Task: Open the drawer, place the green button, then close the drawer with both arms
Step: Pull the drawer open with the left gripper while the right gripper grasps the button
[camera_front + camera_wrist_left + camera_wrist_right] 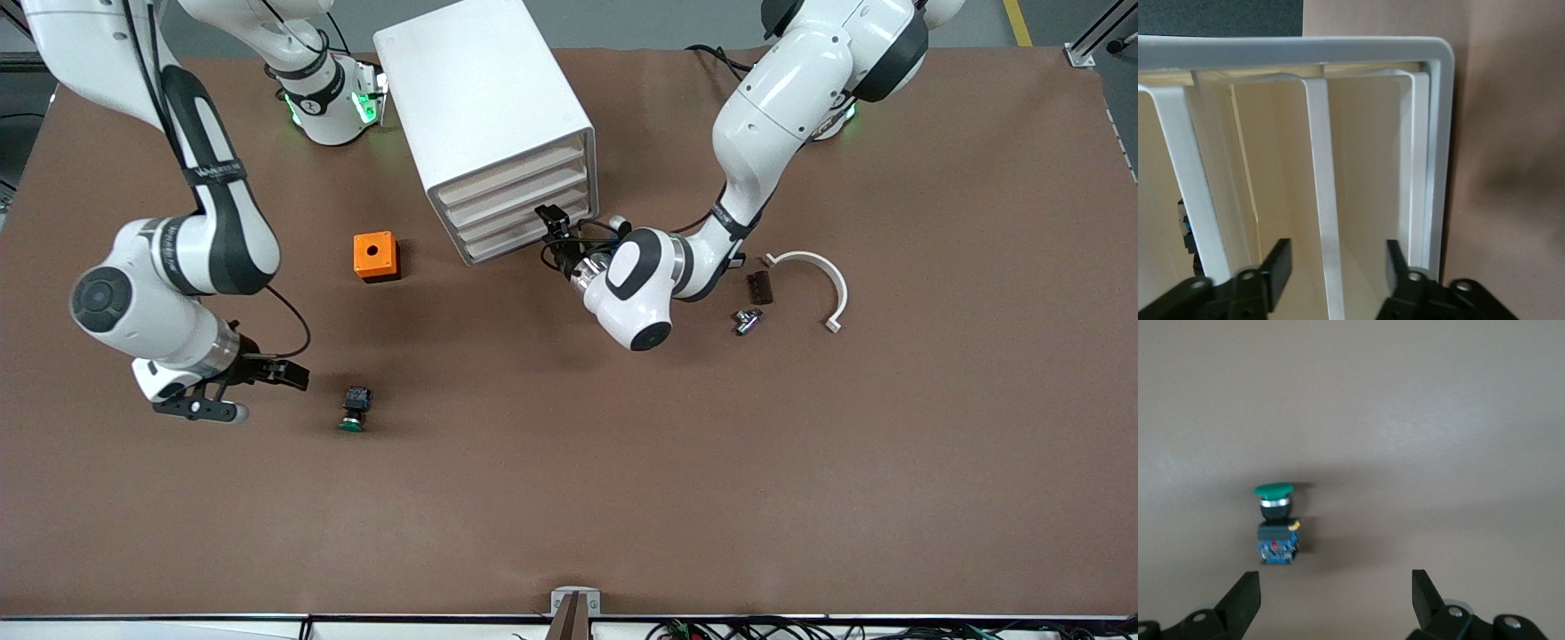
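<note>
Fingers of my left end effector [1331,273] sit apart around a drawer [1321,173] edge, ready to pull; my right end effector [1336,600] waits wide apart over the tabletop [711,489], near the button [356,407].

Bare table [569,498] lies all around the button [356,407]. The left gripper [553,233] crowds the drawer [524,233] fronts, maybe touching one.

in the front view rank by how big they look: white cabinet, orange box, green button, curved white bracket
1. white cabinet, by far the largest
2. curved white bracket, long but thin
3. orange box, compact, arguably close to the bracket
4. green button, smallest
</note>
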